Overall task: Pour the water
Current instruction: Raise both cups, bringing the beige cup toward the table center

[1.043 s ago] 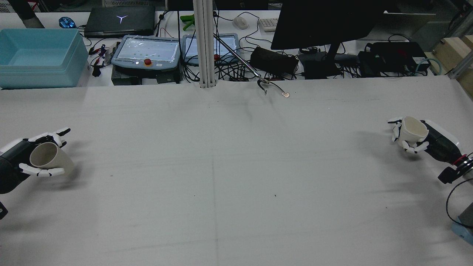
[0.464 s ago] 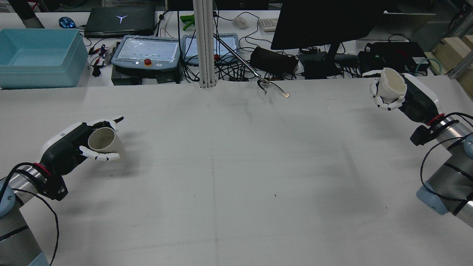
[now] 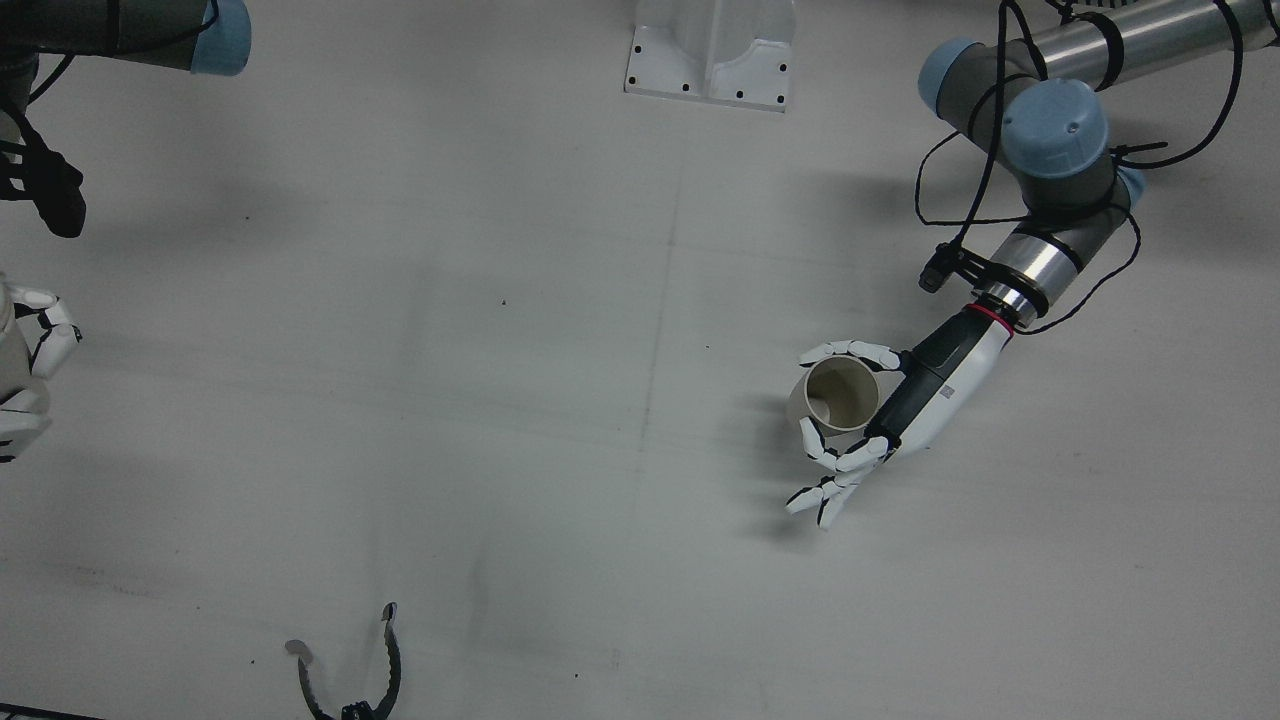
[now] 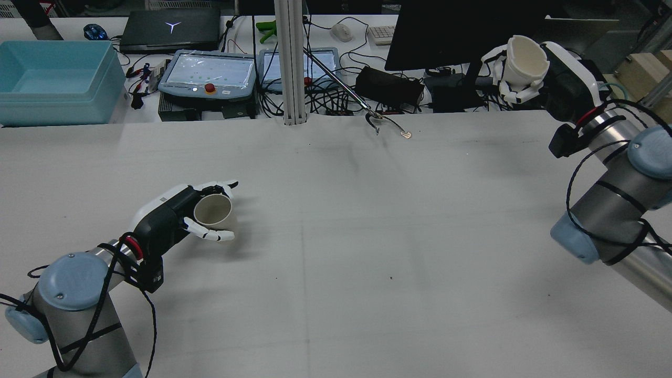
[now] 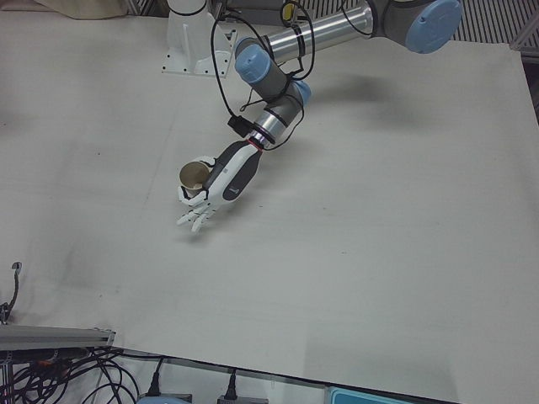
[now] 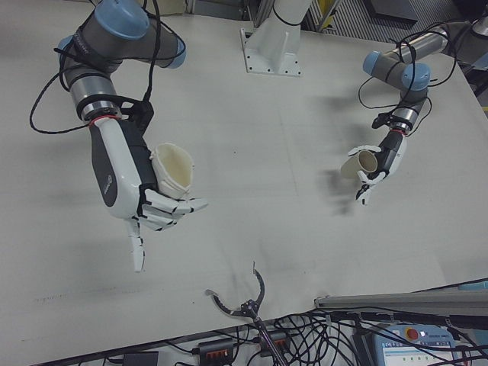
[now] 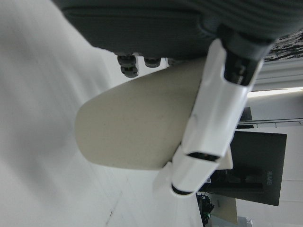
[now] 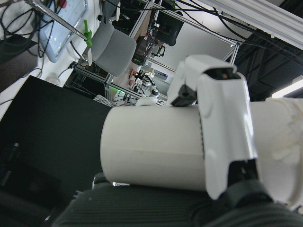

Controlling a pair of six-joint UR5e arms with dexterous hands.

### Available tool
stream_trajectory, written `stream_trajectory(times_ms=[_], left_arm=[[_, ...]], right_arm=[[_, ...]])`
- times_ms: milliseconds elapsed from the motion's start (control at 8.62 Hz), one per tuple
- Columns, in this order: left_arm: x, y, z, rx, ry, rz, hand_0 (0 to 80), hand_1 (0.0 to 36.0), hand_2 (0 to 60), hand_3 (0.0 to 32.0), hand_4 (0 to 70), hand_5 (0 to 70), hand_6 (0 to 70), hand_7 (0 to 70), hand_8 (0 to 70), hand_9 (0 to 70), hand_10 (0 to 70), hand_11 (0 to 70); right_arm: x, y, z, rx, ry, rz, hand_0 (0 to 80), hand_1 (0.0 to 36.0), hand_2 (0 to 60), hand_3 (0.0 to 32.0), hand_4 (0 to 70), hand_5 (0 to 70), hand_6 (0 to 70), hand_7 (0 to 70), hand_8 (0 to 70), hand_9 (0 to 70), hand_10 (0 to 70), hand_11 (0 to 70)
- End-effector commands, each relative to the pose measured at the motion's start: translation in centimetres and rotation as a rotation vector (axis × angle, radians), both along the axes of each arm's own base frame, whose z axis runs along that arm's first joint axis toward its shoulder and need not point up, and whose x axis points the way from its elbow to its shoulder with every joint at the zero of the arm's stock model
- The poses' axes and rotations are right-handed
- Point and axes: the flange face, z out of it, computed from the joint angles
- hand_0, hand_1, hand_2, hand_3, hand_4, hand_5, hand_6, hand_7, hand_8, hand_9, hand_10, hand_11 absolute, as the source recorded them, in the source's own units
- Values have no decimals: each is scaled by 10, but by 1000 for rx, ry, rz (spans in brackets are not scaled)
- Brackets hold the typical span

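1. Front view – left hand [image 3: 880,415] is wrapped round a beige cup [image 3: 835,395], mouth up, just above the white table [image 3: 560,400].
2. Rear view – right hand [image 4: 530,71] is clamped on a white cup [image 4: 522,60], raised high at the table's far right.
3. Right-front view – both cups sit well apart.

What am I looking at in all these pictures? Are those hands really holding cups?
Yes. Two robot arms stand at a white table, each ending in a mechanical hand steered by a person. Several cameras film one moment: one high behind the arms, three from the opposite side, one on each hand. The left hand holds a beige cup low over the table, its fingers wrapped around it. The right hand holds a white cup raised higher. The close-ups show each cup from its own hand. A metal grabber tool lies at the table's far edge.
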Motion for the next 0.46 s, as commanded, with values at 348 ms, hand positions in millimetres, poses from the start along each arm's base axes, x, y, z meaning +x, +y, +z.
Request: stream_trajectory(times_ms=[348], left_arm=[[69, -11, -111, 6, 13, 49, 800, 360, 600, 0, 282, 700, 144, 126, 22, 11, 35, 95]], right_arm=[[-114, 37, -227, 272, 276, 135, 800, 360, 600, 0, 661, 240, 700, 700, 467, 622, 0, 0]])
